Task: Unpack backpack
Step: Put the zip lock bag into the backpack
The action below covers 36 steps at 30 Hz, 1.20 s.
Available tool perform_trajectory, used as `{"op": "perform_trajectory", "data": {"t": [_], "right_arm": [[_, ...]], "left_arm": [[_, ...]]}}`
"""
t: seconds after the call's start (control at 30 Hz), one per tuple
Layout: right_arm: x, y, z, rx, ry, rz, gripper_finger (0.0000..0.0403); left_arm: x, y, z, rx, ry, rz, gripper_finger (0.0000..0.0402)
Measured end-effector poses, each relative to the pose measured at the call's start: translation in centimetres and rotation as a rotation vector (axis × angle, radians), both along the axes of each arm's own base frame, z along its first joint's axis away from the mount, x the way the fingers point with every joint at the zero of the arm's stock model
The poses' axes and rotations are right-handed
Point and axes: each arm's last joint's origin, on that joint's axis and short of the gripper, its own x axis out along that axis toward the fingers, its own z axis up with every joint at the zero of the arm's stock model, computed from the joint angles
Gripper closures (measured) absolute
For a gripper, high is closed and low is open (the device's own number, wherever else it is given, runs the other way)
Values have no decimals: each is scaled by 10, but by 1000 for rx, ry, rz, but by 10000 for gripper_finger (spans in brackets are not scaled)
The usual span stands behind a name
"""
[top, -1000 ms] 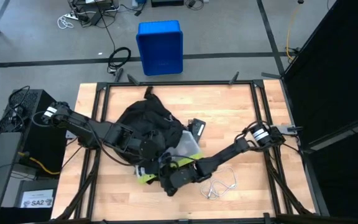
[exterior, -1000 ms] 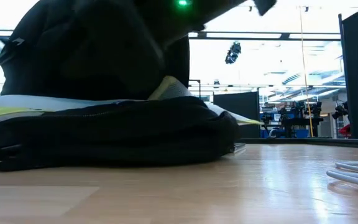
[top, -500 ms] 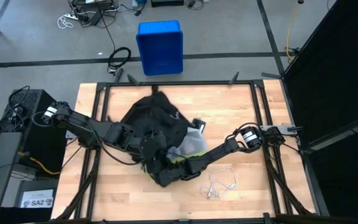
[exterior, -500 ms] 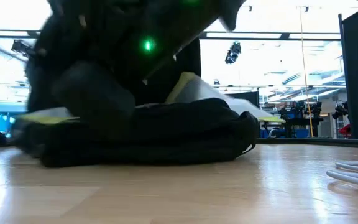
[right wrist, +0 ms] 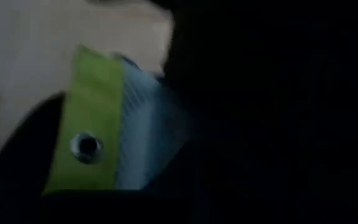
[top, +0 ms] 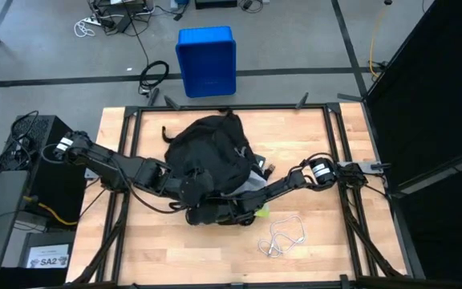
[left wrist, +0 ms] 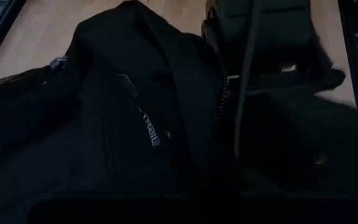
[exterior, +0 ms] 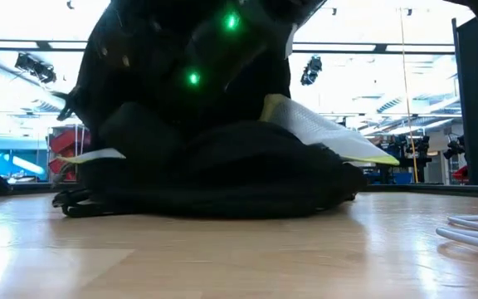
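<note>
Reaching in from the left, left gripper (top: 184,186) is buried against the backpack (top: 207,152), fingers hidden by black fabric, can't tell their state. Backpack sits mid-surface (top: 311,132), slumped. Right gripper (top: 229,210) pressed at its near edge, fingers also hidden, can't tell. Yellow-green pouch (top: 257,211) pokes out beside it. White cable (top: 283,237) loose to the right. Blue bin (top: 206,61) on floor beyond.

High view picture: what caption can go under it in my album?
Two robot arms reach into a black backpack on a wooden table, white cable beside.
</note>
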Motion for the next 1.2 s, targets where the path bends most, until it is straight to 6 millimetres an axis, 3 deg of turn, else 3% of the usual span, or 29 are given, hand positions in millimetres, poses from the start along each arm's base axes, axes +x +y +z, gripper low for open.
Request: {"op": "perform_trajectory", "data": {"t": [0.17, 0.27, 0.43, 0.63, 0.9, 1.03, 1.2], "right_arm": [[-10, 45, 15, -26, 3, 242, 403], [-14, 56, 13, -48, 27, 283, 403], [-11, 49, 13, 110, -51, 201, 403], [-7, 50, 18, 490, -267, 73, 403], [-11, 62, 19, 685, -319, 54, 403], [-12, 59, 14, 714, -330, 19, 403], [-14, 26, -7, 622, -314, -194, 403]], "left_arm": [[0, 0, 0, -4, 1, -4, 396], [0, -1, 0, -7, -5, -5, 396], [3, -1, 3, -5, -50, 13, 396], [5, 1, 4, 31, -75, 48, 396], [5, 3, 5, 39, -78, 58, 396], [6, 3, 5, 43, -87, 56, 396], [7, 1, 7, 33, -110, 45, 396]]}}
